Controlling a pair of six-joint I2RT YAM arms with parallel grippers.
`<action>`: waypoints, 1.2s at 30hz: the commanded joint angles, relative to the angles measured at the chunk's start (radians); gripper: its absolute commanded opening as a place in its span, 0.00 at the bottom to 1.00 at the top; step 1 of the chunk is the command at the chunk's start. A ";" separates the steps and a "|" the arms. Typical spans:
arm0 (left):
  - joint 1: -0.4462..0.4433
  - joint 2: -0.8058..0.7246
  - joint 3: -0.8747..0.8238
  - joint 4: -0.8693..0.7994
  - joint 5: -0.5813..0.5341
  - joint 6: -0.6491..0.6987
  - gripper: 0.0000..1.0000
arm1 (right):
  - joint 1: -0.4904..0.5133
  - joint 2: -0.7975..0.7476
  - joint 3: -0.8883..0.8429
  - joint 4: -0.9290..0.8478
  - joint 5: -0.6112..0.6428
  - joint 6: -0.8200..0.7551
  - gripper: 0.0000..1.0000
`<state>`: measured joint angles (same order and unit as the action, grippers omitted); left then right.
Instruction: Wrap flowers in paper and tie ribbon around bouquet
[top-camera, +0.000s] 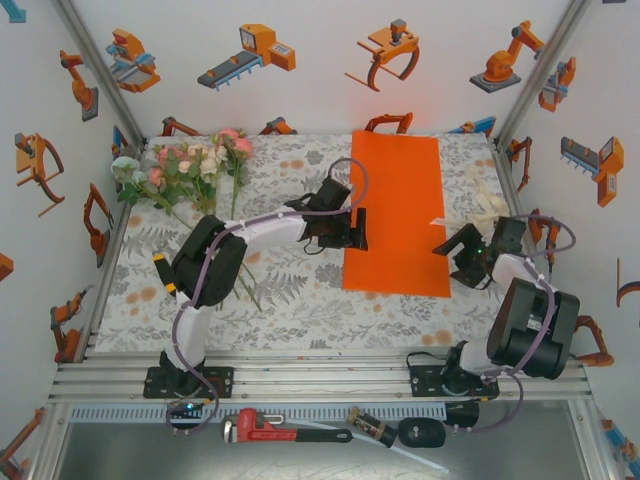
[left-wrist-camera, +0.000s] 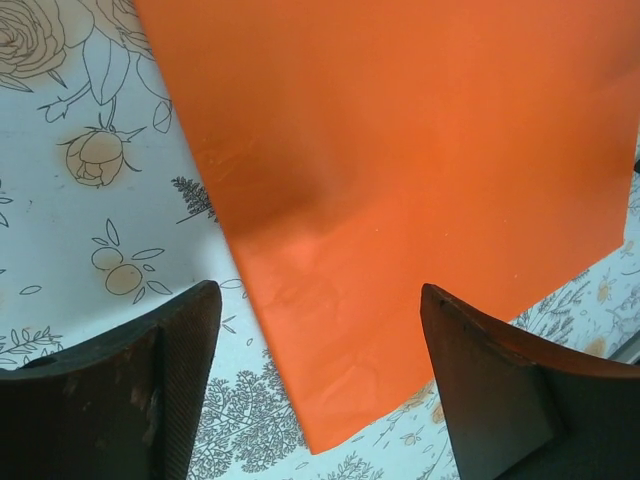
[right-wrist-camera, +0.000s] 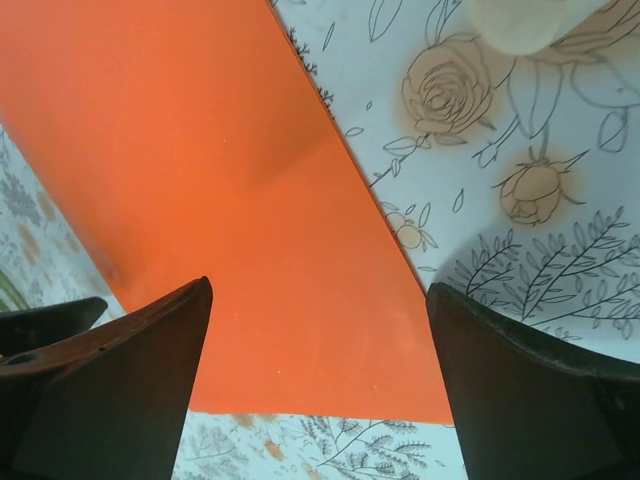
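**Top view, left to right.** At the upper left, the flowers (top-camera: 190, 165) are laid on the table (top-camera: 290, 300), blooms toward the top of the frame, well apart from the paper (top-camera: 398, 210). At centre, the left gripper (top-camera: 340, 232) is held over the paper's left edge; the sheet is spread flat, right of centre. At the right, the right gripper (top-camera: 458, 250) is positioned at the paper's right edge, and the ribbon (top-camera: 490, 208) is heaped just above it in the frame. In both wrist views, the jaws are seen wide apart with nothing clamped, the orange sheet lying beneath them.
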<state>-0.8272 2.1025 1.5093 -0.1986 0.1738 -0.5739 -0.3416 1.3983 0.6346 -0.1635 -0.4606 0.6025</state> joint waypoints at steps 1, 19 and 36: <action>0.005 0.034 0.023 -0.016 0.048 -0.017 0.68 | 0.001 -0.005 -0.007 -0.002 -0.060 0.025 0.66; 0.007 0.062 0.041 -0.025 0.090 -0.021 0.60 | 0.012 0.006 0.024 -0.067 0.105 -0.069 0.78; 0.007 0.072 0.048 -0.031 0.094 -0.025 0.60 | 0.036 0.007 0.015 -0.023 0.012 -0.019 0.64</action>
<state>-0.8230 2.1483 1.5391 -0.1967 0.2592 -0.5926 -0.3115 1.4143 0.6552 -0.1898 -0.4198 0.5613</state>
